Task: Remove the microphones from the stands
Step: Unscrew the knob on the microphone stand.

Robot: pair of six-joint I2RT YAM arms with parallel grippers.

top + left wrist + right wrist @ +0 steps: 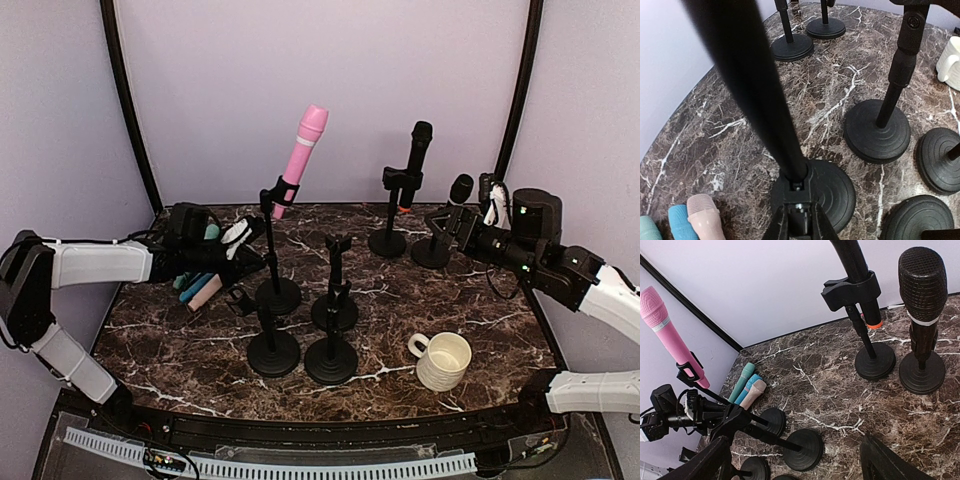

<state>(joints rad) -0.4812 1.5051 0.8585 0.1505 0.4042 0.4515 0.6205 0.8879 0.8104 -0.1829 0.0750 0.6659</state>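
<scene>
A pink microphone [303, 155] stands clipped in a tall black stand [274, 255] at mid-left; it also shows in the right wrist view [667, 327]. My left gripper [258, 255] reaches in from the left and is shut on that stand's pole [755, 95], about midway up; the gripper shows at the bottom of the left wrist view [800, 207]. A black microphone with an orange ring [414, 160] sits in a stand at the back. A shorter black microphone [459, 190] stands at back right [922, 290]. My right gripper [450, 222] hangs just beside it, wide open and empty [795, 465].
Three loose microphones, teal [742, 380], blue [747, 386] and beige [755, 392], lie at the left edge [195, 285]. Three empty black stands [335, 285] [331, 350] [272, 340] crowd the middle front. A cream mug [443, 360] sits front right.
</scene>
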